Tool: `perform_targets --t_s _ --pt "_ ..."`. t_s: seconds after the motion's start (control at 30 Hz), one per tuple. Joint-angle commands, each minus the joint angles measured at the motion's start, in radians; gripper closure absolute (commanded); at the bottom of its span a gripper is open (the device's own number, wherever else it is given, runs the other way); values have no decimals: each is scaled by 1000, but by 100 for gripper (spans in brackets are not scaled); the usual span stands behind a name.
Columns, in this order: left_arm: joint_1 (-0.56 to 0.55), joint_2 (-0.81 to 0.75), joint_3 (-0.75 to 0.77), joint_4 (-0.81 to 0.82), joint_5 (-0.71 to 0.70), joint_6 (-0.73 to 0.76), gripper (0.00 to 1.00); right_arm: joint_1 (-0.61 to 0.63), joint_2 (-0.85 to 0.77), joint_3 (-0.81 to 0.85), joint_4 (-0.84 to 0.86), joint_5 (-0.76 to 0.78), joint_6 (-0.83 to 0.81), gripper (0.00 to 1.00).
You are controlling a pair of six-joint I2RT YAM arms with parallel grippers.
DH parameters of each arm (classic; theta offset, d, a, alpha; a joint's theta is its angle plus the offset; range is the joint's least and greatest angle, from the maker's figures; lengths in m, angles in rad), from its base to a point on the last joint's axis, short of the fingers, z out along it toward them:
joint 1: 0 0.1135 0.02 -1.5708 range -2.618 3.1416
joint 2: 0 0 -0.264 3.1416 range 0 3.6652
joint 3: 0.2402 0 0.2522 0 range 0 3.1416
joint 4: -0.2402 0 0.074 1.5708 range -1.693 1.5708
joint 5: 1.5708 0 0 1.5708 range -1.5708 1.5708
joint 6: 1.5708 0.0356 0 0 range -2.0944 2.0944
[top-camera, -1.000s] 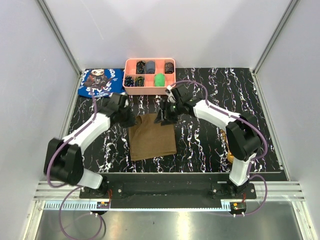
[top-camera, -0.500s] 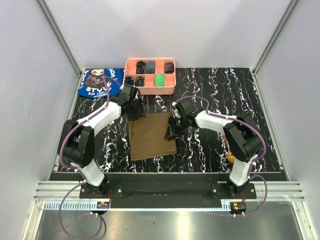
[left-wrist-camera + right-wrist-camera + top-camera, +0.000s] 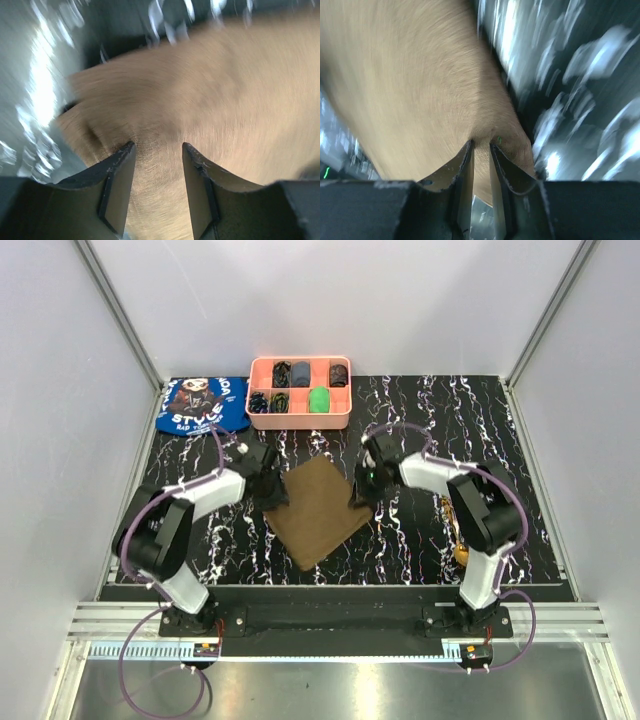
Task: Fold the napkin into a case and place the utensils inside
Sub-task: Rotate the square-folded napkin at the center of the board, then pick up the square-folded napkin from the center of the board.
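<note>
The olive-brown napkin (image 3: 320,512) lies flat on the marbled table, turned like a diamond. My left gripper (image 3: 275,495) is at its left corner. In the left wrist view its jaws (image 3: 157,146) stand apart, tips pressed on the cloth (image 3: 215,90). My right gripper (image 3: 362,490) is at the napkin's upper right edge. In the right wrist view its jaws (image 3: 481,145) are nearly closed with a pinch of cloth (image 3: 420,85) between them. The gold-brown utensils (image 3: 458,540) lie at the right, partly hidden behind the right arm.
The pink compartment tray (image 3: 299,422) with dark and green items stands at the back. A blue printed cloth (image 3: 200,405) lies at the back left. Metal frame rails border the table at both sides.
The napkin has turned from square-on to a diamond and shifted right. The left gripper moved nearer along its left corner, and the right gripper moved right with the edge.
</note>
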Motion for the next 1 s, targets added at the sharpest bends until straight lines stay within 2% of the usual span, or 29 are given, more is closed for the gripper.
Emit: perform_targets --t_s 0.0,0.03,0.07,0.13,0.17,0.2,0.27,0.3,0.37,0.4,0.43,0.53,0.6,0.7,0.83,0.97 --pt "-143 -122 -162 87 87 -161 53 -33 132 251 -60 197 -183 72" --pt "-174 -143 -199 100 104 -181 53 -31 154 361 -114 195 -197 72" --pt "-226 -169 -212 110 116 -200 52 -31 187 419 -154 183 -214 71" --pt "-261 -278 -238 104 113 -230 51 -31 189 520 -249 177 -217 67" --pt "-266 -323 -245 89 110 -235 48 -31 156 526 -269 200 -197 60" --pt "-266 -411 -245 62 72 -235 45 -31 131 524 -293 211 -185 54" --pt "-252 -484 -203 -51 4 -208 36 -30 50 470 -317 223 -144 44" --pt "-245 -528 -187 -76 -40 -171 34 -30 22 441 -332 225 -131 35" --pt "-173 -541 -154 -124 -16 -131 28 -30 -67 337 -337 220 -92 29" --pt "-144 -532 -146 -136 51 -105 27 -31 -98 297 -334 217 -70 27" --pt "-93 -521 -138 -146 80 -94 27 -31 -156 211 -328 188 -18 26" --pt "-44 -478 -150 -152 131 -66 27 -21 -269 17 -217 70 124 27" --pt "-25 -458 -155 -149 136 -50 27 12 -312 -55 -142 47 180 28" --pt "10 -450 -189 -118 173 -42 27 51 -368 -172 -84 44 289 35" --pt "27 -424 -187 -118 182 -16 28 121 -379 -259 -5 53 413 41" --pt "30 -418 -199 -115 196 -13 30 154 -362 -300 35 76 468 49"
